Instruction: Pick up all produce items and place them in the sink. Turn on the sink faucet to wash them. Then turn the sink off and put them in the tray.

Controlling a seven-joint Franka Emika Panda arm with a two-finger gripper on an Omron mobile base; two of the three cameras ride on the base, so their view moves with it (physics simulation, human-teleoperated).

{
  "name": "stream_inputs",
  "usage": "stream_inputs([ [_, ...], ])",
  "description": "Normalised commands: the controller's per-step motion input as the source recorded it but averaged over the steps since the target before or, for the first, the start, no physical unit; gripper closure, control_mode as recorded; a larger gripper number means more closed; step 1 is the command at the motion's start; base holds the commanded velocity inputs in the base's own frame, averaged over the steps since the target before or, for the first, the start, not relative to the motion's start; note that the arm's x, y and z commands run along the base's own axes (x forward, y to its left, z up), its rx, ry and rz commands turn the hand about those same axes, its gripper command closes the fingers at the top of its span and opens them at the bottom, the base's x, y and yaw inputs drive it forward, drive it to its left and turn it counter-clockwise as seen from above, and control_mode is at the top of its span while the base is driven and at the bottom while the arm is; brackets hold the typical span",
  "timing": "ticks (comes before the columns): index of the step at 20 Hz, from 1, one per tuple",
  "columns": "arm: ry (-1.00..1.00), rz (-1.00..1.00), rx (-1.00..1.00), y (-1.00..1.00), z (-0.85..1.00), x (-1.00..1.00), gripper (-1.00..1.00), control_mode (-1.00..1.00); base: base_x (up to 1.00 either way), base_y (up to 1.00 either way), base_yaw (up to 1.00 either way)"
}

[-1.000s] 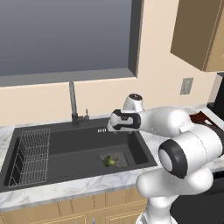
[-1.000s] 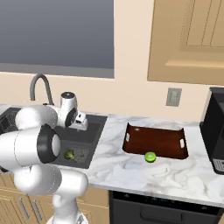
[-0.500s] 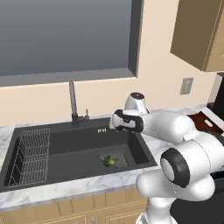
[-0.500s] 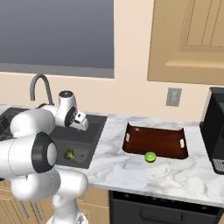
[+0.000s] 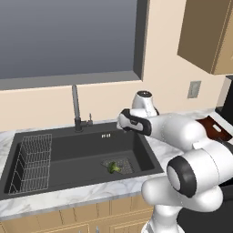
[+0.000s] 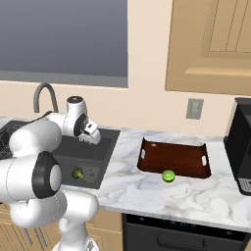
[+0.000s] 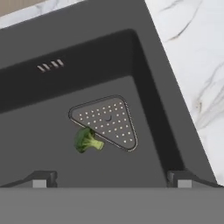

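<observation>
Hovering with fingers spread, the gripper [image 7: 111,178] overlooks the broccoli [image 7: 87,140] in the sink [image 7: 52,48].

You're looking at the gripper [image 6: 91,139] hanging over the black sink [image 6: 109,142], jaws spread wide and holding nothing. The broccoli floret [image 6: 77,173] is lying on the basin floor beside the drain mesh. The curved faucet [image 6: 43,93] is rising behind the arm. The reddish-brown tray [image 6: 179,158] is sitting on the marble counter [image 6: 157,188] to the right, with the lime-green fruit [image 6: 168,176] resting at the tray's near rim. A dark appliance [image 6: 240,147] is standing at the far right.
</observation>
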Motion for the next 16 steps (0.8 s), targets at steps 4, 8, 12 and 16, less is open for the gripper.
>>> stream_inputs([
  [4,0.04,-0.11,0.0,-0.16,0.19,0.0,-1.0,-1.0,0.0,0.0,0.0],
  [8,0.05,-0.1,-0.01,-0.29,0.12,-0.02,-1.0,-1.0,0.0,0.0,0.0],
  [12,0.04,-0.09,-0.03,-0.68,0.01,-0.06,-1.0,-1.0,0.0,0.0,0.0],
  [16,0.03,-0.12,-0.03,-0.83,0.0,-0.13,-1.0,-1.0,0.0,0.0,0.0],
])
